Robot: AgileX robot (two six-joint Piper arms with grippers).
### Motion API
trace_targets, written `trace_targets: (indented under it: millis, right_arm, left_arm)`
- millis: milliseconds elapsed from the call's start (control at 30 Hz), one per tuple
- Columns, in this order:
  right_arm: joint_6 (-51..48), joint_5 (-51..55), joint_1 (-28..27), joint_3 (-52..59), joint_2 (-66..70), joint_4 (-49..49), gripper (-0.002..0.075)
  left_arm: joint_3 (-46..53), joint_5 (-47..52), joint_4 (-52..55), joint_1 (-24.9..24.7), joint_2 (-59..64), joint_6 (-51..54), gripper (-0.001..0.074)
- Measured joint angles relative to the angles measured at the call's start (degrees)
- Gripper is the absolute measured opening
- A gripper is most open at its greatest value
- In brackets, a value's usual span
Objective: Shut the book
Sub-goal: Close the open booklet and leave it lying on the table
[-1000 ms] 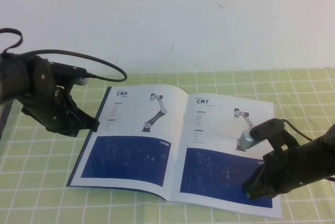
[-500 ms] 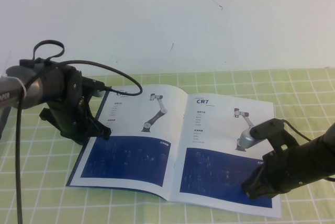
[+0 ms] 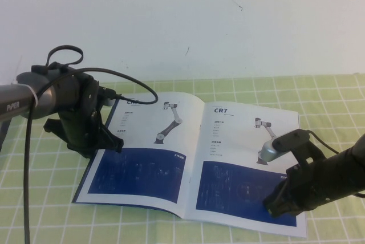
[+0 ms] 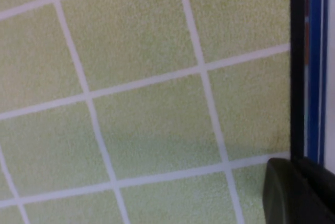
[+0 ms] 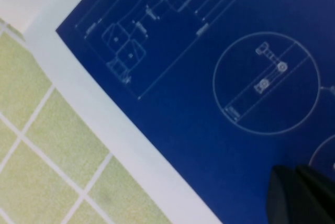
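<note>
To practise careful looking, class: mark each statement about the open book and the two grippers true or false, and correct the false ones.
1. The book lies open on the checked cloth. True.
2. The left gripper is at the book's right edge. False: it is at the left edge.
3. The right gripper is on the right page's blue area. True.
4. The right page is headed CR5. False: it reads CR7.

Green checked cloth (image 3: 331, 93), white wall (image 3: 171, 16)
</note>
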Motion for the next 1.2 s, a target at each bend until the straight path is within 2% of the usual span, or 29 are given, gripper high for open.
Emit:
trace_targets:
  millis: [400,700,833,1067,1200]
  right_arm:
    - [0.00,0.00,0.00,0.00,0.00,0.00,-0.0003]
    - [0.00,0.00,0.00,0.00,0.00,0.00,-0.0003]
    - [0.00,0.00,0.00,-0.14,0.39,0.00,-0.0003]
    - [0.07,0.67,0.00,-0.67,1.64,0.00,-0.0003]
    - [0.22,0.56,0.00,-1.03,1.22,0.00,-0.0003]
  left_arm:
    - [-3.14,4.00,-1.19,0.20,1.31,0.21,-0.0004]
    - [-3.51,4.00,-10.36,-0.49,1.40,7.26,-0.0004]
    - [-3.78,3.89,-21.40,-2.29,1.40,13.87,-0.0004]
    - [-3.78,4.56,-50.46,-4.22,2.51,31.45,-0.0004]
    - [-5.04,8.34,-65.82,-4.36,2.51,43.19,-0.0004]
